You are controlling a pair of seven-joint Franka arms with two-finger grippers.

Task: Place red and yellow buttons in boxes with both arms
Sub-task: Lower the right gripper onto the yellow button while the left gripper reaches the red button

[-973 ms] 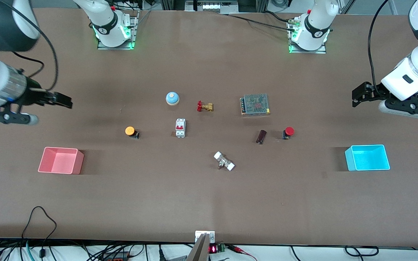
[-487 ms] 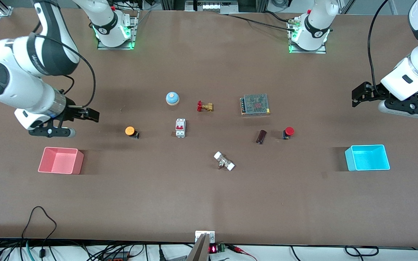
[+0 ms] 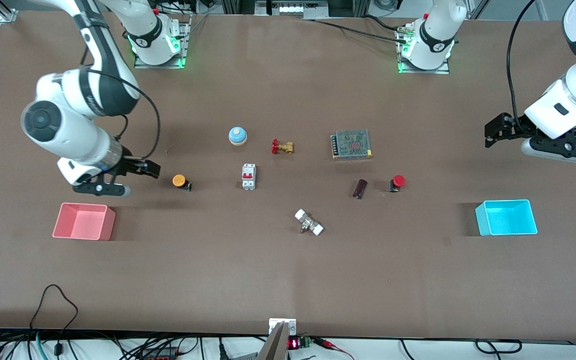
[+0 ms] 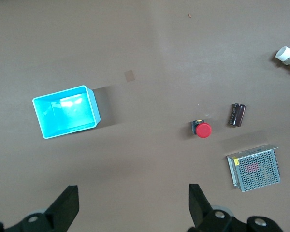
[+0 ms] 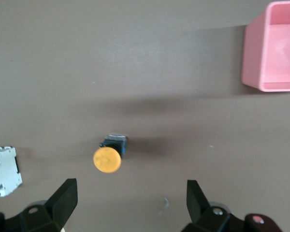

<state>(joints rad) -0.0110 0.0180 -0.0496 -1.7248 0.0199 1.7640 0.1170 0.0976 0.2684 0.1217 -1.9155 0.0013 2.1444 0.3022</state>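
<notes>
The orange-yellow button [image 3: 180,181] lies on the table near the pink box [image 3: 84,221]. My right gripper [image 3: 151,169] is open and empty, still well above the table on its way down to this button, toward the right arm's end. In the right wrist view the button [image 5: 108,158] sits just ahead of the open gripper [image 5: 131,203], and the pink box [image 5: 253,58] is off to one side. The red button [image 3: 397,182] lies between a dark cylinder and the cyan box [image 3: 506,217]. My left gripper [image 3: 489,136] hangs open and empty, high over the left arm's end; its view [image 4: 134,208] shows the red button [image 4: 203,129] and cyan box [image 4: 65,112].
A blue bell [image 3: 237,135], a brass valve with a red handle [image 3: 282,147], a white breaker [image 3: 248,176], a mesh power supply [image 3: 352,144], a dark cylinder [image 3: 360,188] and a white-ended fitting [image 3: 309,223] lie in the middle of the table.
My right arm has swung in from the table's end and is coming down toward the yellow button. The left arm has not moved.
</notes>
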